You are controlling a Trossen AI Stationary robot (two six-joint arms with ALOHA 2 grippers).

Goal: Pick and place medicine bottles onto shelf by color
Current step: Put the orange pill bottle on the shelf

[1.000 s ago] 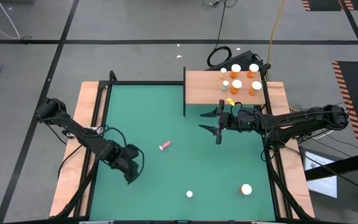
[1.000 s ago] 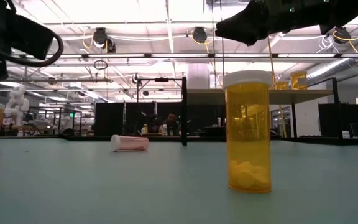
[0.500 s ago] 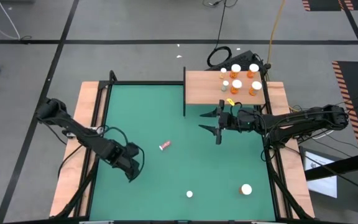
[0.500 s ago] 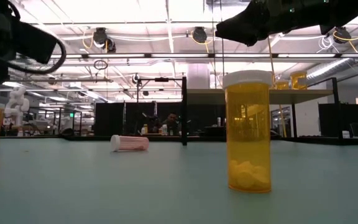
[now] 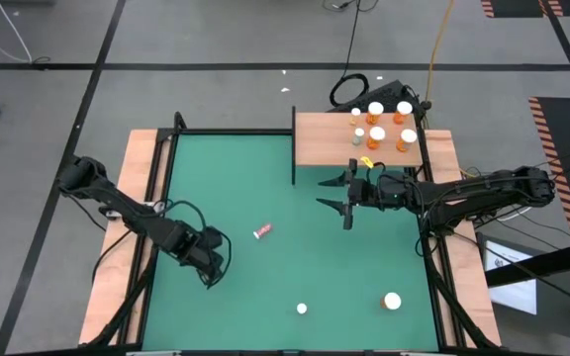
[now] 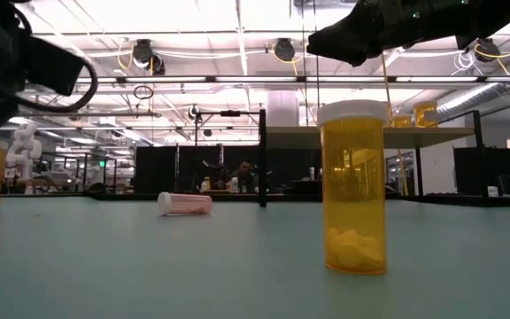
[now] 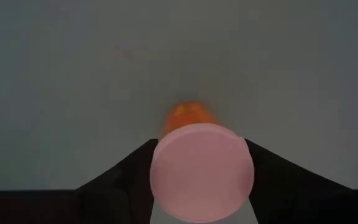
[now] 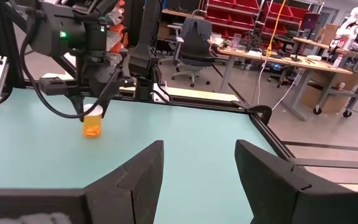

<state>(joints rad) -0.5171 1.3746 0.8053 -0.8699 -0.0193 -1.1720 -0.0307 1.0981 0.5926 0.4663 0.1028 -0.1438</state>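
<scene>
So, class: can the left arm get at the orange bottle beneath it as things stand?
Probably yes: the left claw hangs right over that bottle, fingers either side, nothing between them.

You see two matte black, jointed arms with thin black cables looping alongside their links. The left gripper, lower left of the high view, is a chunky dark block. The right gripper, right of centre, has two slim black tapered fingers and a small yellow tag behind.
</scene>
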